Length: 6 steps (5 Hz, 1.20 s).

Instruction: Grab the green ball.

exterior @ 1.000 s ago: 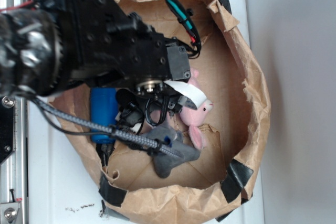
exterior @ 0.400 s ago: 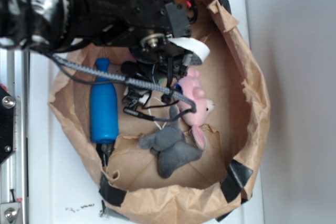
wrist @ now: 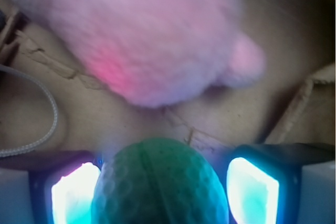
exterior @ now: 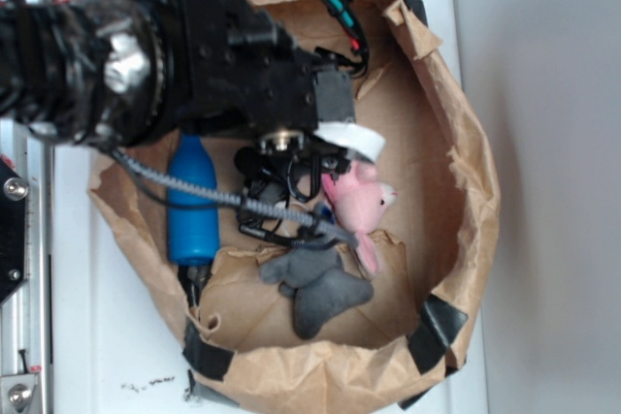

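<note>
At the bottom centre of the wrist view, the green ball [wrist: 160, 182] sits between the two lit fingers [wrist: 73, 195] of your gripper [wrist: 160, 192]. The left pad appears to touch the ball; a narrow dark gap shows beside the right pad, so you cannot confirm from these views whether the jaws are clamped on the ball or only bracketing it. Treat the grasp as unverified.

Progress, as a judgement: the approach looks done and the ball is well centred between the jaws. What remains is a confirmed closure and a lift clear of the other contents.

In the exterior view the ball itself is hidden under the arm. The gripper [exterior: 310, 176] hangs low inside the brown paper bag [exterior: 456, 172], just left of the pink plush bunny [exterior: 357, 203], which fills the upper half of the wrist view just beyond the ball. A grey plush toy [exterior: 315, 283] lies below the gripper, and a blue bottle [exterior: 192, 203] lies at the left of the bag. A braided cable [exterior: 213, 199] crosses over the bottle toward the gripper; note it as a possible snag on the lift.

The bag rests on a white worktop [exterior: 97, 336], with a metal rail [exterior: 15, 269] along the left edge of the frame. The bag floor is creased and uneven.
</note>
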{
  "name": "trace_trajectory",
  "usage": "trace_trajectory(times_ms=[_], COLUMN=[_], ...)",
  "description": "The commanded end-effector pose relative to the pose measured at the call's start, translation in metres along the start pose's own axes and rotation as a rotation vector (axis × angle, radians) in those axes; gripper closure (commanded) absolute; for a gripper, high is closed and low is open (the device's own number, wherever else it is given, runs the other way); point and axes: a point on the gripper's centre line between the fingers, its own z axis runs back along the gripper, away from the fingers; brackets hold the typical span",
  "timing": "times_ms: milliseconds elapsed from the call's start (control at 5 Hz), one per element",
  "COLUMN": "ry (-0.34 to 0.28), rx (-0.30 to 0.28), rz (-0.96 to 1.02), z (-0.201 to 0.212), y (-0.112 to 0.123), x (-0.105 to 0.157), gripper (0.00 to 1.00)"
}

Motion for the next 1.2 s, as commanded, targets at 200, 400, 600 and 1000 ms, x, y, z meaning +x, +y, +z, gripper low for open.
trace_trajectory(times_ms=[200,400,600,1000], ry=[0.012,0.041,0.062,0.079], rx=[0.01,0.01,-0.001,0.05], rz=[0.084,0.169,0.299,0.398], z=[0.031,0.06,0.093,0.143], y=[0.007,0.014,0.017,0.001], x=[0.016,0.023,0.026,0.033], gripper=[1.0,1.0,1.0,1.0])
